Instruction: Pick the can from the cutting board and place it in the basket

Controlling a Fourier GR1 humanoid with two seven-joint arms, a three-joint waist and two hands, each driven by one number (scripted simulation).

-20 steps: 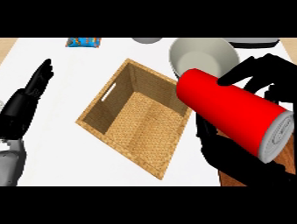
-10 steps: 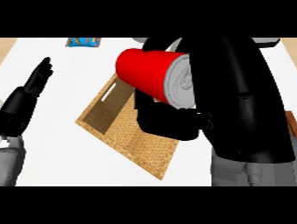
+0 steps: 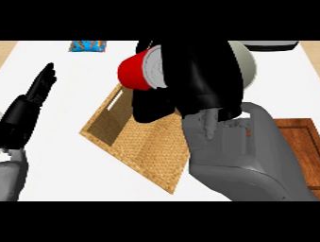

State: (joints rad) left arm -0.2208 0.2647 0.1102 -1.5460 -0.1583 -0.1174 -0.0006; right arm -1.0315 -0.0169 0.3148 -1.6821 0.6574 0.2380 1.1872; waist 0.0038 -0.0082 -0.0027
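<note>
While right hand (image 3: pixel 190 80) stays curled round can (image 3: pixel 138 71), can hangs over basket (image 3: pixel 131 142), above its far corner, long axis lying sideways, silver end toward hand. Release should drop it inside. Left hand (image 3: pixel 26 111) rests left of basket, fingers straight. Cutting board (image 3: pixel 308 151) right of basket.

1. can (image 3: pixel 136 72): glossy red wall, silvery metal-look end
2. basket (image 3: pixel 138 144): woven wicker look, rough tan weave
3. cutting board (image 3: pixel 308 151) at 4 o'clock: reddish-brown wood, smooth, grain visible
4. right hand (image 3: pixel 194 78): black, slight sheen
5. left hand (image 3: pixel 23 111): black, matt
6. counter (image 3: pixel 64 170): plain white, matt
</note>
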